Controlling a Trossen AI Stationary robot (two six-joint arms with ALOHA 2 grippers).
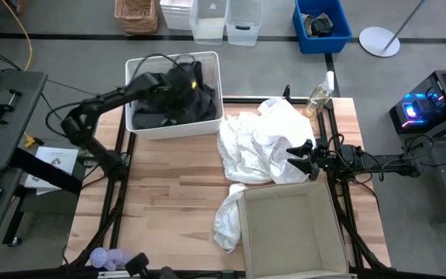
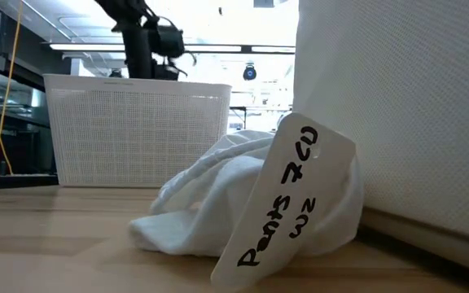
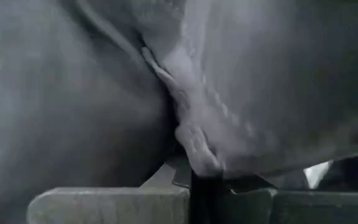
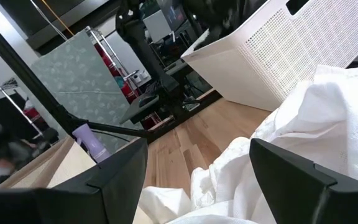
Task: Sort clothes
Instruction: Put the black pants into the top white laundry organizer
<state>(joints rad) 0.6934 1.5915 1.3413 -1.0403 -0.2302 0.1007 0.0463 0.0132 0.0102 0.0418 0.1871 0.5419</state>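
High view: the left gripper is down in the white slotted plastic basket among dark grey garments (finger spread unclear) — the right gripper, fingers spread wide, hovers over crumpled white clothes.

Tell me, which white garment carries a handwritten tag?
The small white piece beside the beige box, apart from the big white pile.

On the table, taking the high view as a clock face, the basket sits at eleven o'clock with dark garments inside it. A heap of clothes lies toward one o'clock, just beside the basket. The box sits at five o'clock, one garment against its nine-o'clock side.
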